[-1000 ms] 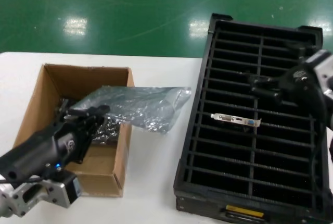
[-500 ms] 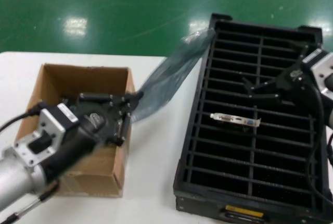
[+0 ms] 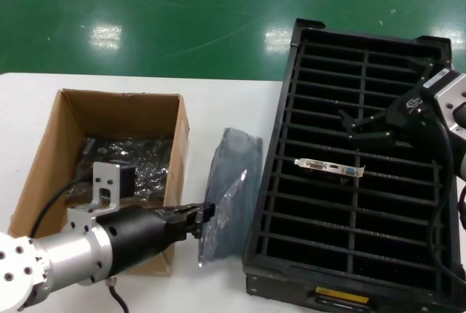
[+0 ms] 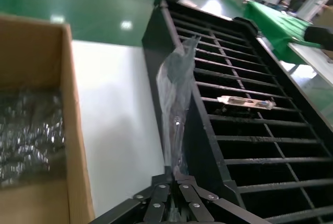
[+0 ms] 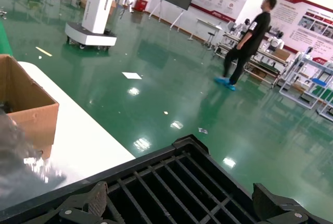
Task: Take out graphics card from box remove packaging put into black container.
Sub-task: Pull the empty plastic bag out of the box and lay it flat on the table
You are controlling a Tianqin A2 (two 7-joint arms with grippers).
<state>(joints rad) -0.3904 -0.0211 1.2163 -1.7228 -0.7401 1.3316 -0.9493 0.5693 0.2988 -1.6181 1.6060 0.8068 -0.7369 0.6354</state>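
Note:
My left gripper point(image 3: 206, 218) is shut on the lower end of the packaging point(image 3: 229, 182), a grey translucent bag that stands on edge between the box point(image 3: 116, 113) and the black container point(image 3: 291, 284). In the left wrist view the packaging point(image 4: 176, 88) rises from the gripper point(image 4: 179, 179) against the black container's wall point(image 4: 203, 146). The graphics card point(image 3: 329, 166) sits in a middle slot, silver bracket up, also visible as the graphics card point(image 4: 245, 101). My right gripper point(image 3: 353, 127) hovers open above the container, just beyond the card. In the right wrist view it point(image 5: 184, 206) holds nothing.
The brown box holds more shiny bagged items point(image 3: 138, 167). White table lies between box and container. The box corner point(image 5: 28, 104) and container rim point(image 5: 156, 164) show in the right wrist view. Green floor lies beyond the table, with a person point(image 5: 244, 41) far off.
My left arm has swung the packaging from above the box down into the gap beside the black container, with the wrist turned over. The right gripper has barely moved.

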